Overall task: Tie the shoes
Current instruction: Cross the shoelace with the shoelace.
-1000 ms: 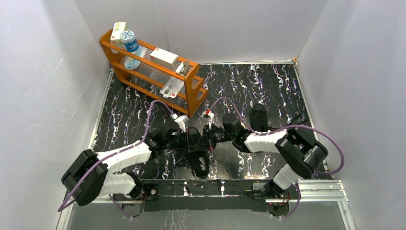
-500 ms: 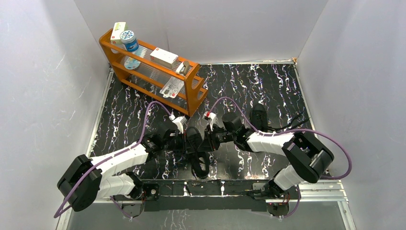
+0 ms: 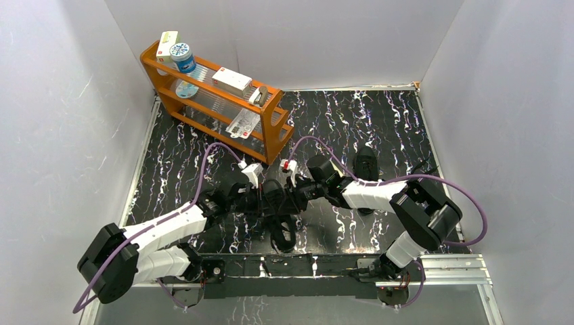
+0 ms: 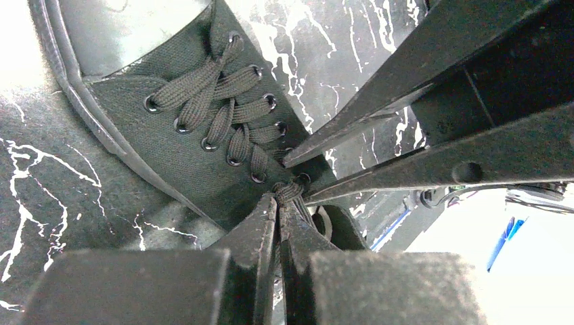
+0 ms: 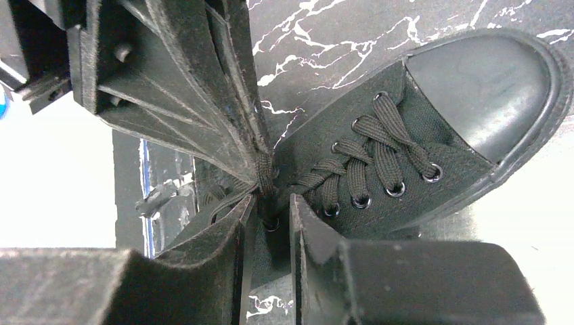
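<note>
Here the left gripper (image 4: 279, 200) pinches the lace (image 4: 290, 191) at the top eyelets of the shoe (image 4: 196, 159), while the right gripper (image 5: 274, 200), jaws slightly parted and empty, faces it tip-to-tip across the shoe.

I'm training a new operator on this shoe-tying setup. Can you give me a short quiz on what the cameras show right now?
1. True or false: the left gripper is shut on a lace of the near shoe.
2. Where does the second shoe lie? A) on the orange rack B) on the table, beyond the right forearm C) stacked on the near shoe
3. On the right gripper, do the jaws touch or stand apart?

Key: 1 true; 2 B; 3 apart.
</note>
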Robot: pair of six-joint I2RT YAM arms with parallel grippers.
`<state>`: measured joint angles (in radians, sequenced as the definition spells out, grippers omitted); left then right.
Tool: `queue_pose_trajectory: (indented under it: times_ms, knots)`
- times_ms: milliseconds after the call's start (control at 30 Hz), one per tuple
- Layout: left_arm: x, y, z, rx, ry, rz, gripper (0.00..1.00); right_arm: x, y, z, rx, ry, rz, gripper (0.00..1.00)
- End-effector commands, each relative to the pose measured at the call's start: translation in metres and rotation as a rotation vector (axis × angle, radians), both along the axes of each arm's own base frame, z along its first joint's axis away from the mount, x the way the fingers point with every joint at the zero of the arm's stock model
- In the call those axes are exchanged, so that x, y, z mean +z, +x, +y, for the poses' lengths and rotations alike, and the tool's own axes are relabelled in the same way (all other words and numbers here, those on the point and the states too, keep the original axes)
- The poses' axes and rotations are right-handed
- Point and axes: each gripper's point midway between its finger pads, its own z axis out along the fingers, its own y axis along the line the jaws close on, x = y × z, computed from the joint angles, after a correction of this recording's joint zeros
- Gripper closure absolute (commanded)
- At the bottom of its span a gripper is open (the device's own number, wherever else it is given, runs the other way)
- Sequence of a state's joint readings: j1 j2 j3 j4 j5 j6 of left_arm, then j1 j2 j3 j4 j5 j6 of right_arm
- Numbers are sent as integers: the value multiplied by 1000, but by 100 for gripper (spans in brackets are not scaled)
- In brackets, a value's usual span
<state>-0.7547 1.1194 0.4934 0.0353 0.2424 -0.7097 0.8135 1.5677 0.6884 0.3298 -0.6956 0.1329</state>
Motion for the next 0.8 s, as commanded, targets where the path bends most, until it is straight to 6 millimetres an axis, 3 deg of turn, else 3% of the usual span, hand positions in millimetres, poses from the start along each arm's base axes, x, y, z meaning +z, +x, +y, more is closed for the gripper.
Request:
queue_pose_trajectory:
  times_ms: [0,267,433,767]
  knots:
    - [14,4,-1,-1,-25,-52,100,14,10,9,32,40,-73,69]
    - [9,3,-4,-28,-17,-44,100,21,16,12,25,45,-103,64]
    - [5,1,-3,-39,-7,-41,100,29,28,2,-22,37,-150,63]
    - [9,1,-3,-49,-14,-56,100,36,17,7,75,105,-160,58]
